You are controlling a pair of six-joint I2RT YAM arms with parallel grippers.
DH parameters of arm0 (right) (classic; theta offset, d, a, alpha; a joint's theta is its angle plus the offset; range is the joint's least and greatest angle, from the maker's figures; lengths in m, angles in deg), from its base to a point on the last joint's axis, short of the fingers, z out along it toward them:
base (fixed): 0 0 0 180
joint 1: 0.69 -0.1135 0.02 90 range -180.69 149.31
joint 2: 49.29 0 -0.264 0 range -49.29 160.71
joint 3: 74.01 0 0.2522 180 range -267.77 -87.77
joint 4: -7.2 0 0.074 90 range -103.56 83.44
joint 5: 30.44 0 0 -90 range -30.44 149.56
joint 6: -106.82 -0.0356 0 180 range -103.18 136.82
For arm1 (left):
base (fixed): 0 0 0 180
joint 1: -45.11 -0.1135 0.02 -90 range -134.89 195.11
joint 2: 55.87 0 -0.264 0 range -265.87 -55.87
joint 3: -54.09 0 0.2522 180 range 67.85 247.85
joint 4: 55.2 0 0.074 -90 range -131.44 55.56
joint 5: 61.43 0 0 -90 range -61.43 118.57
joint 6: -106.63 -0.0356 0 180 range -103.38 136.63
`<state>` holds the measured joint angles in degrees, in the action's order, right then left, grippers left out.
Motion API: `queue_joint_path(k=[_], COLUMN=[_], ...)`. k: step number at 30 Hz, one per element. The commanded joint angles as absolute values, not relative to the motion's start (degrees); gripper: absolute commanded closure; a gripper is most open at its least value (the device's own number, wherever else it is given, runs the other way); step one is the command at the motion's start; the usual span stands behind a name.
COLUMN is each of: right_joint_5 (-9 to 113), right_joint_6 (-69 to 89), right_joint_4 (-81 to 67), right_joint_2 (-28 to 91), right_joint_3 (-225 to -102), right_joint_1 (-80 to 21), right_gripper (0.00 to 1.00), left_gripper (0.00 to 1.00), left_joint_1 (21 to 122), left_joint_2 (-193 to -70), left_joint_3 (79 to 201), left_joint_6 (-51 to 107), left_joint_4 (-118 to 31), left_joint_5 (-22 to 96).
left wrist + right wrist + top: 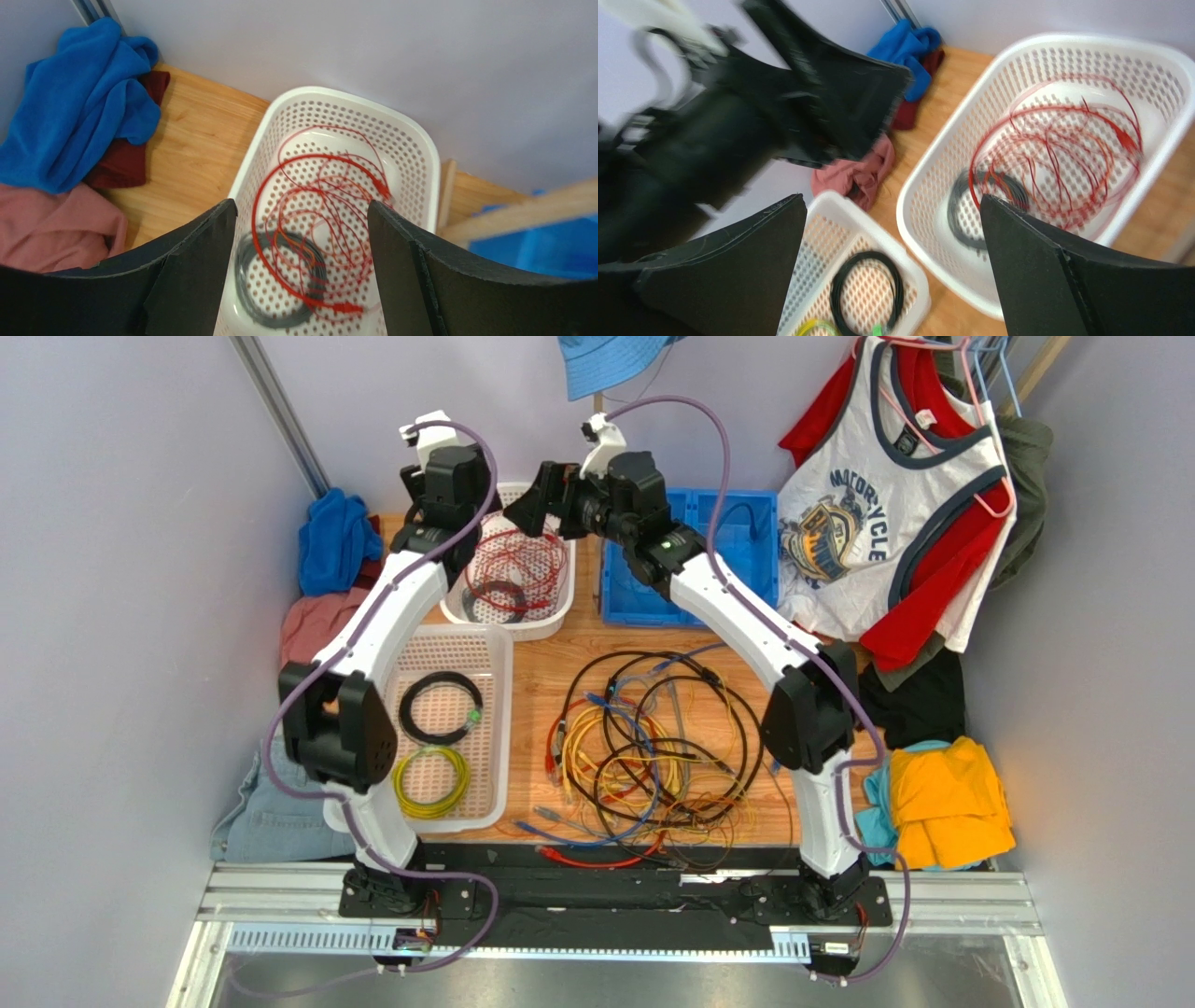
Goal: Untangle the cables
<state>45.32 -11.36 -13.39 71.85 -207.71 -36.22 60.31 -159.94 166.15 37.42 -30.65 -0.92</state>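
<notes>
Over basket (508, 627): left gripper (300, 210), right gripper (892, 203), jaws spread, empty.
Red cable (316, 189): inside, apart from my heap (652, 742).

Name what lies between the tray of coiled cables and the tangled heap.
Nothing: just a bare strip of table separates the tray from the heap, as the top view shows.

A deep white basket (561, 602), a flat white basket (502, 714) and a blue tray (751, 532) are sitting on the wooden bench (540, 672), while a printed tank top (842, 532) is hanging at the right.
</notes>
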Motion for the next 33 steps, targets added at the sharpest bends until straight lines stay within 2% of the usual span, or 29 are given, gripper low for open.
queue_joint_path(k=[1,6,7,10,15,16,19,23,27,33], right_joint_5=[53.11,61.30,63.84,72.17,84.23,89.30,96.26,92.44,93.04,97.08], right_joint_6=[-8.59,-16.47,-18.14,-16.33,-11.91,-12.61,-14.98,-19.12,-21.84,-26.07], right_joint_4=[-15.26,-15.97,-15.36,-17.53,-25.98,-29.03,-34.75,-35.84,-31.97,-35.48], right_joint_2=[60.78,48.02,43.82,37.65,32.71,32.10,32.00,27.80,16.03,0.20], right_joint_3=[-195.64,-176.32,-169.15,-160.41,-154.93,-154.49,-153.52,-147.03,-134.73,-125.58], right_joint_1=[-37.43,-39.01,-39.53,-44.44,-55.87,-57.37,-62.64,-64.14,-65.29,-65.38], right_gripper=[0.00,0.00,0.00,0.00,0.00,0.00,0.00,0.00,0.00,0.01], left_gripper=[0.23,0.23,0.23,0.22,0.20,0.14,0.11,0.04,0.01,0.06], left_joint_1=[64.52,71.46,73.21,77.78,86.40,89.46,95.17,100.12,100.65,100.83], left_joint_2=[-147.21,-131.48,-126.58,-118.05,-109.58,-108.18,-107.37,-107.99,-106.24,-100.34], left_joint_3=[158.15,147.76,143.83,135.91,129.29,128.16,126.92,124.20,117.17,103.64], left_joint_6=[40.53,45.62,46.85,49.49,50.56,50.20,51.08,57.11,65.22,65.06], left_joint_4=[-34.84,-32.83,-31.61,-31.07,-26.24,-25.45,-23.69,-20.79,-20.96,-30.97], left_joint_5=[0.45,4.04,4.23,4.93,1.07,-0.24,-1.31,0.18,4.84,12.13])
